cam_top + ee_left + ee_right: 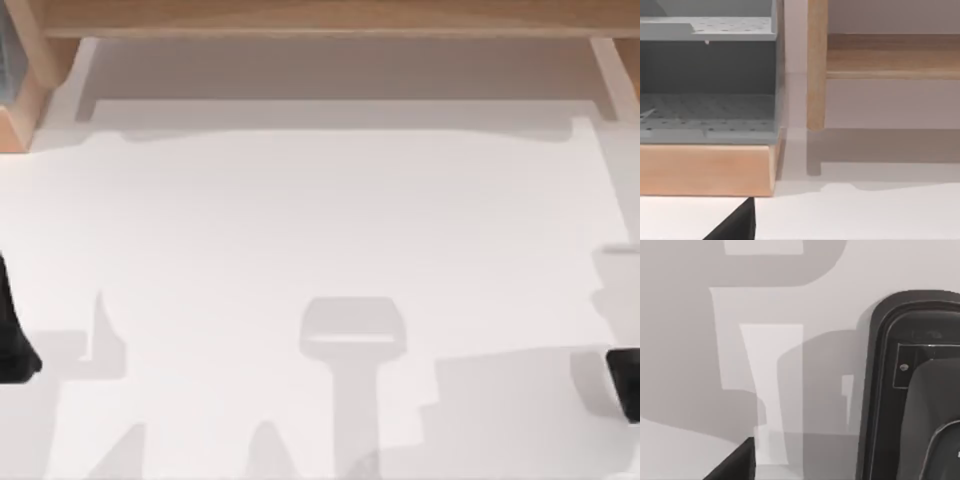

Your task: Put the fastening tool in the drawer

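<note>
The left gripper (14, 335) sits parked at the table's edge at about 8 o'clock, a dark shape cut off by the border of the top view, and whether it is spread or pressed together I cannot tell. The right gripper (626, 385) is parked at about 4 o'clock, likewise cut off, and its state cannot be told either. Between them lies the white table (320, 220), crossed by grey shadows toward 6 o'clock. Along 12 o'clock runs a wooden frame (330, 18) with a side rail at each end and a pale floor between them; whether this is the drawer is hard to make out. At about 10 o'clock, in the corner, stands a grey shelf unit (710, 80) with perforated shelves on a wooden base (705, 170), just beside a wooden post (817, 65) of the frame. In the right wrist view a black rounded housing (920, 390) rises from the table, partly cut off, and what it belongs to is unclear. Where the fastening tool lies I cannot tell.
</note>
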